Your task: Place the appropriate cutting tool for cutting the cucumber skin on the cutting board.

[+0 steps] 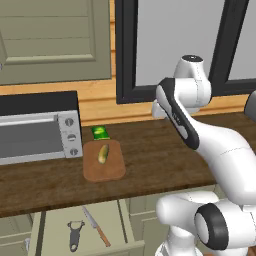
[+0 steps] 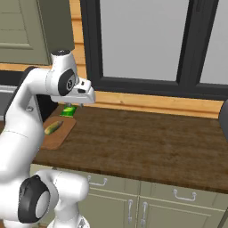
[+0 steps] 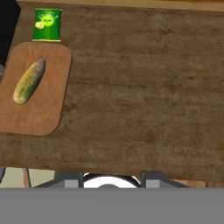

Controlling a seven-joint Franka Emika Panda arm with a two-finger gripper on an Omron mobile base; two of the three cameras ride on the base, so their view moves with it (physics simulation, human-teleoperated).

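The peeler (image 1: 75, 235), in the open drawer beside the knife (image 1: 96, 226), looks light, stiff and slippery, best pinched across its handle; the tool (image 3: 111, 178) is open, empty.

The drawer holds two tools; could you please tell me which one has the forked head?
The peeler, the dark grey one on the left. The knife beside it has a long straight silver blade and a brown handle.

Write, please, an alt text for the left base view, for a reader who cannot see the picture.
A cucumber lies on a wooden cutting board on a dark counter, with a green packet behind it and a toaster oven to its left. Below, an open drawer holds a peeler and a knife. The white robot arm rises at the right.
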